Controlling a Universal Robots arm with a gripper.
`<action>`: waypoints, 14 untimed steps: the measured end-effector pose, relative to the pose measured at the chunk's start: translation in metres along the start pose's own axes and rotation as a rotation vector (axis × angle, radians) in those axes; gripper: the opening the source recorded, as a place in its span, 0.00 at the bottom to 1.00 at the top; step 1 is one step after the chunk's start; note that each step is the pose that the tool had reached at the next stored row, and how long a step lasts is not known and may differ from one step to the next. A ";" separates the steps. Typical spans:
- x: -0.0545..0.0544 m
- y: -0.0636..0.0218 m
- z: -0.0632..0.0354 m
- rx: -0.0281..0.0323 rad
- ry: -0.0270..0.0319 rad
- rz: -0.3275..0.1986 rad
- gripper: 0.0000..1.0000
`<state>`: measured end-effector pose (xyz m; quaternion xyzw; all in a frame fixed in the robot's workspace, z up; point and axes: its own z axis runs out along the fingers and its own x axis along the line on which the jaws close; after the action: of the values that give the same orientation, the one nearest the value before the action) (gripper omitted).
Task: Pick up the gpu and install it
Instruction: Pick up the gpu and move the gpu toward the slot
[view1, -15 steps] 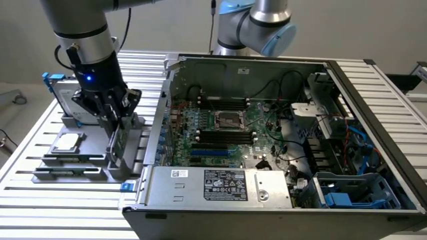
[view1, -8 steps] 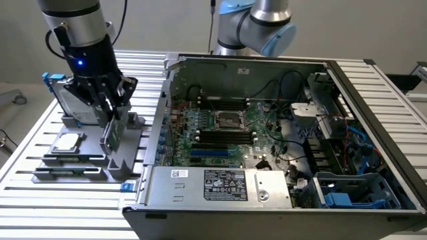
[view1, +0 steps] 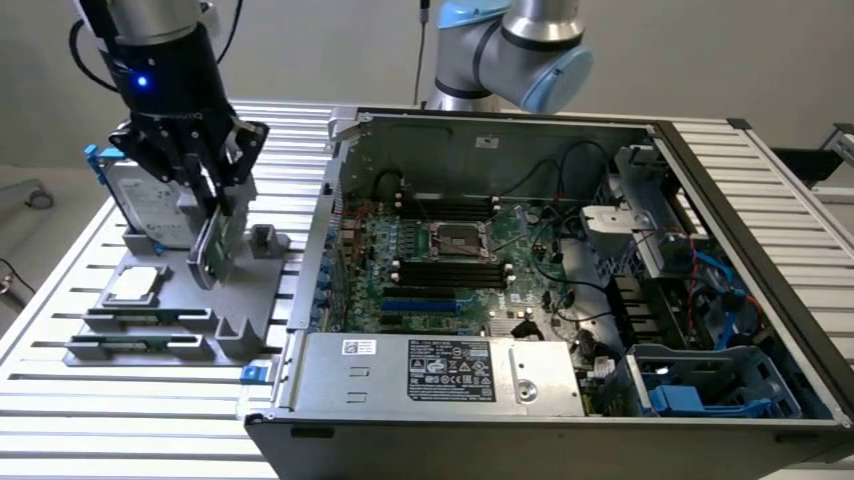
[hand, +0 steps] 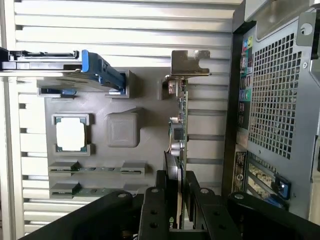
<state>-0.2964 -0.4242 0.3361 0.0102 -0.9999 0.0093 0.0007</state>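
Clamping the gpu (view1: 214, 248) edge-on, the pincer (view1: 214, 205) hangs in the upper left of the exterior view, over the grey parts holder (view1: 240, 340) on the slatted table (view1: 134, 420). Its fingers are closed on the card's two broad faces. That seems a sensible hold: the card is held upright, so a squeeze across the thin board grips it firmly and leaves the connector edge free below. The card's lower end hangs in the air above the holder, clear of its slots. Behind it the hard drive (view1: 134, 195) stands in its blue frame, and nearer the lower left the processor chip (view1: 134, 285) lies flat, both apart from the card. The open computer case (view1: 534, 125) takes the middle and right of that view. It lies on its side with the motherboard (view1: 441, 265) facing up and the blue expansion slots (view1: 414, 305) toward the board's lower left, presumably so a card can go straight down into them.

The exterior view gives the inside of the case and the arm's stance over the holder. The wrist view adds the grip itself. There the gpu (hand: 178, 130) is seen along its thin edge, running from between the dark fingers (hand: 155, 205) out to its silver bracket (hand: 190, 57), with the case's perforated rear wall (hand: 280, 100) just beside.
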 end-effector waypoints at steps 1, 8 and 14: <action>-0.001 -0.0001 -0.0045 0.0001 0.0001 0.000 0.26; -0.027 -0.0041 -0.0366 -0.0002 0.0041 -0.002 0.26; -0.050 -0.0073 -0.0637 -0.0007 0.0096 -0.004 0.26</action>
<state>-0.2458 -0.4292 0.3999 0.0120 -0.9999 0.0090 0.0055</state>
